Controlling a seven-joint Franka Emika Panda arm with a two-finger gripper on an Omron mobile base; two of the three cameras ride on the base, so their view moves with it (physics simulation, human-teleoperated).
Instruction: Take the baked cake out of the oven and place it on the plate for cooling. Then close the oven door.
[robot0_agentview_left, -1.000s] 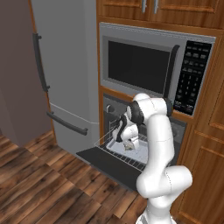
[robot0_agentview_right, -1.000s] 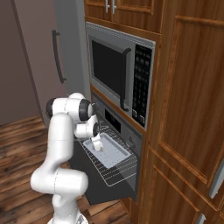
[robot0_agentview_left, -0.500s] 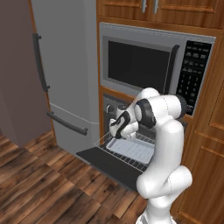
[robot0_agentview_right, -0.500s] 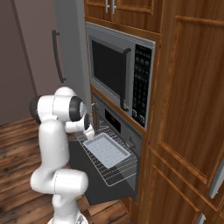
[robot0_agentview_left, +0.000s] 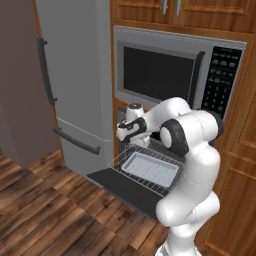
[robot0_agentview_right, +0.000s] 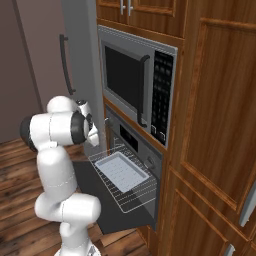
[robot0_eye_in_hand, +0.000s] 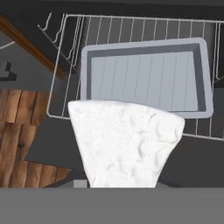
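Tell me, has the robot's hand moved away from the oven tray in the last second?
Yes. The gripper has swung left, off the tray on the wire rack, toward the fridge, carrying the white cake.

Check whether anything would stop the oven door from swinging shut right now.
Yes. The wire rack, carrying the grey tray, is pulled out over the lowered oven door. It would likely block the door from closing until it is pushed back into the oven.

Hand (robot0_agentview_left: 126, 134) lifted cake (robot0_eye_in_hand: 124, 144) off tray (robot0_eye_in_hand: 144, 78) (swung left, clear of rack).
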